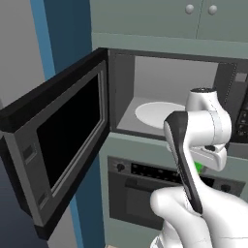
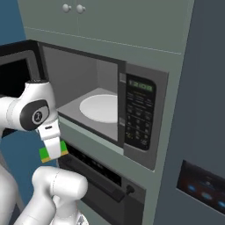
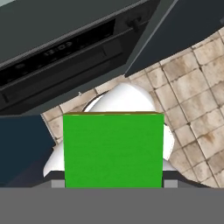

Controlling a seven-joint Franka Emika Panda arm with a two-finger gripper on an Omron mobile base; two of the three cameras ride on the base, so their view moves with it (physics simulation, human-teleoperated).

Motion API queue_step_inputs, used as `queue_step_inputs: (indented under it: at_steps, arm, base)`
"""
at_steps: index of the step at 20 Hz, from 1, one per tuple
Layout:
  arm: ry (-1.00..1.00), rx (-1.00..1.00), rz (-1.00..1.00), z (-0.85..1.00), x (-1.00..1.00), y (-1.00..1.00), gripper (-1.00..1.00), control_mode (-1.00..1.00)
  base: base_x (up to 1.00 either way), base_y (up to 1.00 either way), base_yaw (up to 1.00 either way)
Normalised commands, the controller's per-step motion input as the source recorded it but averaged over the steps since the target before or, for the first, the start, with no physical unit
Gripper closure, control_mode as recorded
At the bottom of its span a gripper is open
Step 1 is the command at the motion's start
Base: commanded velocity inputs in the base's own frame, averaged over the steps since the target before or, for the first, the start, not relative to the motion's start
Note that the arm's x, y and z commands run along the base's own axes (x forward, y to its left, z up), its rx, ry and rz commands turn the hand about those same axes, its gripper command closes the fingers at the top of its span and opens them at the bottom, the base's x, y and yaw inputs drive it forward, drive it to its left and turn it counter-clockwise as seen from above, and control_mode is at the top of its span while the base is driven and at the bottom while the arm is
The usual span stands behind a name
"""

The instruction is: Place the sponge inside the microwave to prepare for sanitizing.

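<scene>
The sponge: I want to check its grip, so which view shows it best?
Hand view: the sponge fills its middle, held in the claw. Right base view shows a green block under the wrist; left base view gives a sliver.

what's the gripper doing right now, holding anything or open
gripper: closed on the green sponge, held below the open microwave.

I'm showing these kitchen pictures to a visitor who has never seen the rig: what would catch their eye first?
Probably the microwave, its black glass door swung wide to the left, baring a grey cavity with a white round plate. Next, the bright green sponge held in the end effector, hanging below the cavity in front of the oven panel.
</scene>
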Motion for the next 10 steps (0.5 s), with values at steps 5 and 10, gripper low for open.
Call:
queue_step_inputs:
  at_steps: [5, 10]
  arm:
    - [0.0, 0.0, 0.0, 0.0, 0.0, 0.0, 1.0, 1.0]
    - [0.0, 0.0, 0.0, 0.0, 0.0, 0.0, 1.0, 1.0]
  base:
    - [0.18, 0.2, 0.04]
    - [0.0, 0.0, 0.0]
